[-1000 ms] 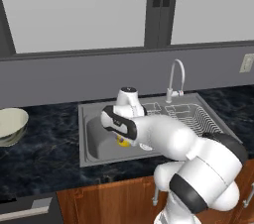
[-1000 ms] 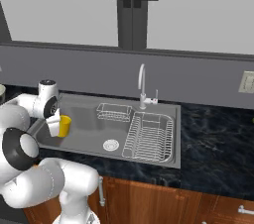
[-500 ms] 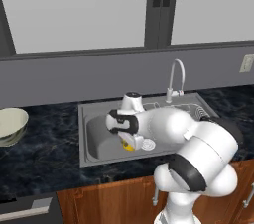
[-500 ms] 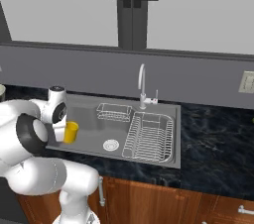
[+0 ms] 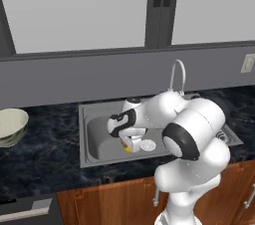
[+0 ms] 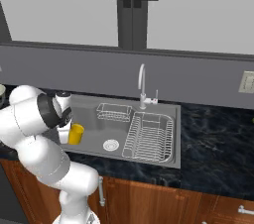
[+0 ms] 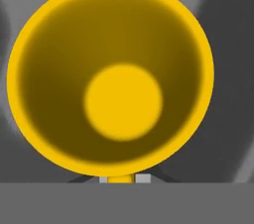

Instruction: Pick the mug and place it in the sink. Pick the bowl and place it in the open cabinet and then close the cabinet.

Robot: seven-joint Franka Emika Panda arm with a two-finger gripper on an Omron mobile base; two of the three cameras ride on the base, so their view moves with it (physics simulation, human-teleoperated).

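One yellow mug (image 6: 76,133) sits right at the tool (image 6: 66,134), down inside the one sink (image 5: 97,137). Past the tool, over the basin floor, there is one round drain (image 6: 111,144), one large wire rack (image 6: 149,136) and one smaller wire basket (image 6: 113,112), with one curved faucet (image 6: 142,86) behind them. Well off to the tool's left on the counter (image 5: 45,157) rests one bowl (image 5: 10,125), though its edge is cut off, so possibly more lies beyond.
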